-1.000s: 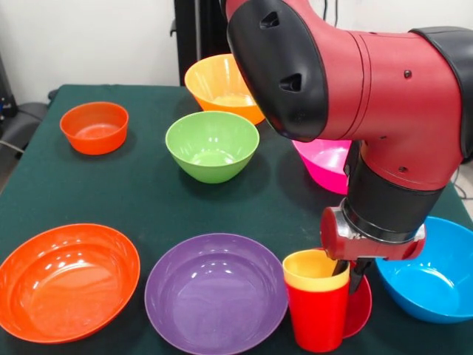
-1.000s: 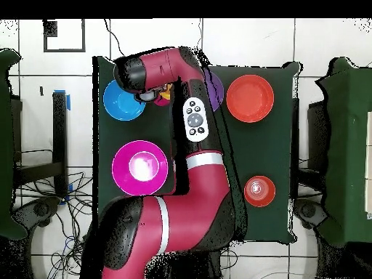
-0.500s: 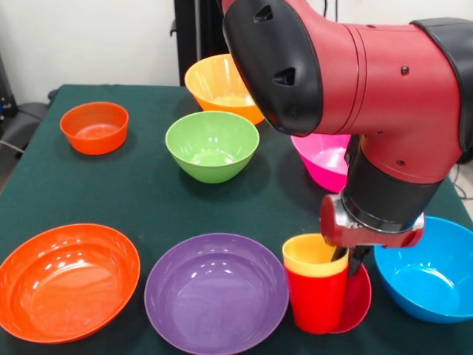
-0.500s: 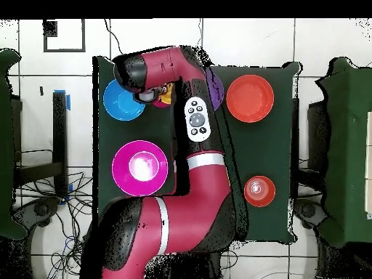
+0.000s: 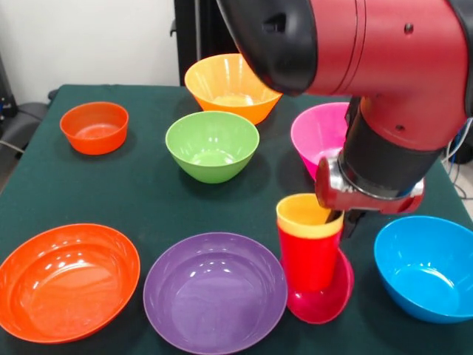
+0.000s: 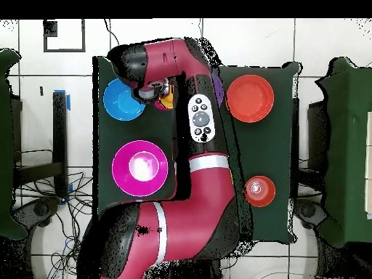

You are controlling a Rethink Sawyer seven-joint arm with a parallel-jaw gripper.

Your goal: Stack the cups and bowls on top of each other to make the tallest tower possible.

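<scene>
A yellow cup [image 5: 305, 214] sits nested in a red cup [image 5: 310, 259]. The pair stands in or just above a crimson-pink bowl [image 5: 327, 298] at the front right; I cannot tell whether it touches. My gripper [image 5: 341, 220] is shut on the cups' right rim, one finger inside the yellow cup and one outside. In the overhead view the gripper [image 6: 155, 91] is mostly hidden under the arm, with a bit of the yellow cup [image 6: 167, 99] showing beside it.
A purple bowl [image 5: 214, 292] and a large orange-red bowl [image 5: 66, 277] lie left of the cups. A blue bowl [image 5: 425, 266] is to the right and a magenta bowl [image 5: 321, 137] behind. Green [image 5: 212, 144], light orange [image 5: 229, 85] and small orange [image 5: 94, 127] bowls stand farther back.
The gripper has risen and drawn back toward the robot with the cup pair. The pair was in front of the crimson bowl and is now over it, with more of the bowl showing.
</scene>
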